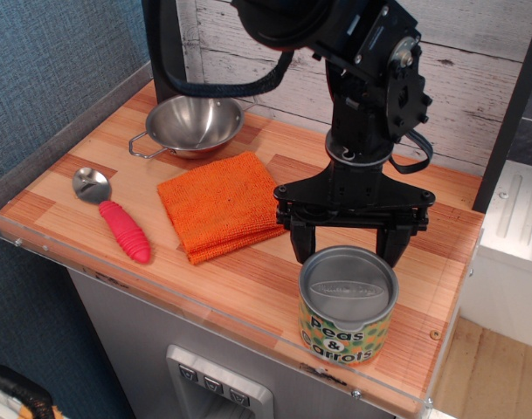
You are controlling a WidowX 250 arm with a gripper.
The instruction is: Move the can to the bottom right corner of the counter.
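The can [347, 325], a short tin with a grey lid and a "Peas & Carrots" label, stands upright near the front right of the striped wooden counter [239, 284], close to the clear acrylic rim. My black gripper [348, 251] reaches down from behind it. Its two fingers straddle the can's far half, one on each side and against its wall, but it is wide open. The fingertips are hidden behind the can.
A folded orange cloth [222, 202] lies at the counter's middle. A steel bowl [194, 124] stands at the back left. A spoon with a pink handle [117, 220] lies at the front left. A white unit [514, 262] stands beyond the right edge.
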